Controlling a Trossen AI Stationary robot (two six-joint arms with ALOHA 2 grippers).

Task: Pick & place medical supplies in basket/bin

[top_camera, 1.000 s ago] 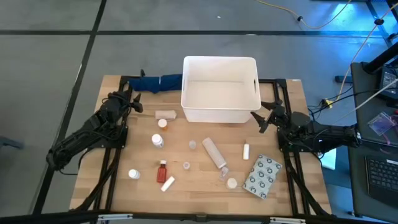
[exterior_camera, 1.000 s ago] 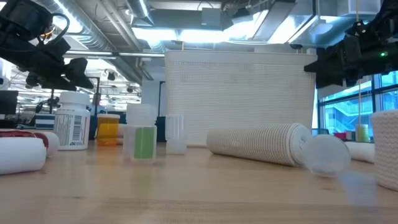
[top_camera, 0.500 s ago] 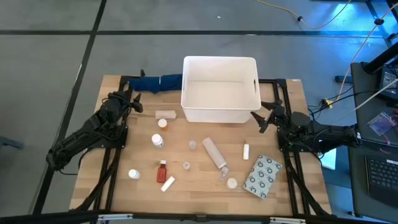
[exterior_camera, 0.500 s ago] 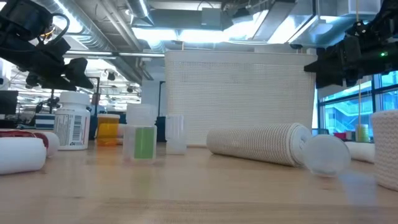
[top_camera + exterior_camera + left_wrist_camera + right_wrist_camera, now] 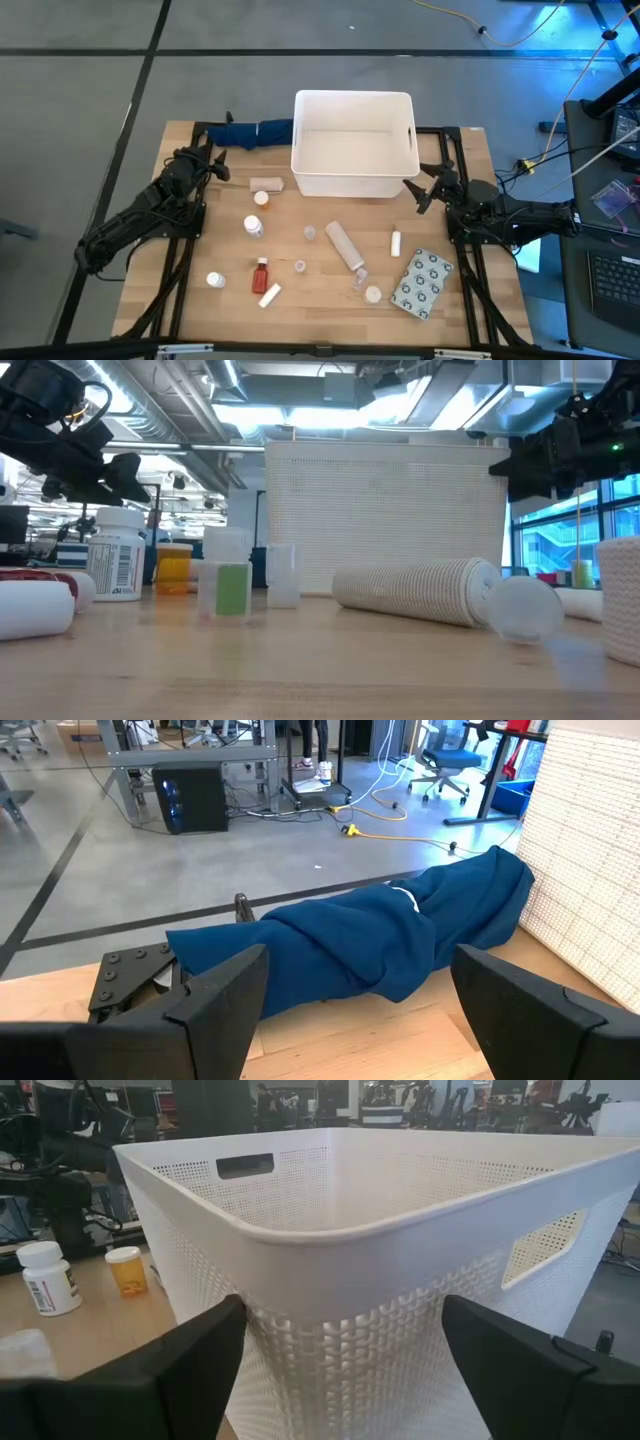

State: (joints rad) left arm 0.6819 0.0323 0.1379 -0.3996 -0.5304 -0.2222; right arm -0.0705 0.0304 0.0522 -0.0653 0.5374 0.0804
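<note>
I haven't picked anything yet: left gripper and right gripper both spread wide, empty (basket empty too). Next, reach a bottle.

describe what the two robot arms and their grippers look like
Both arms are dark, nearly black, built of jointed segments. The left gripper and right gripper each end in two broad, flat, matte black fingers with angular edges. Loose black cables show on the arms.

One basket, one grey packet
</note>
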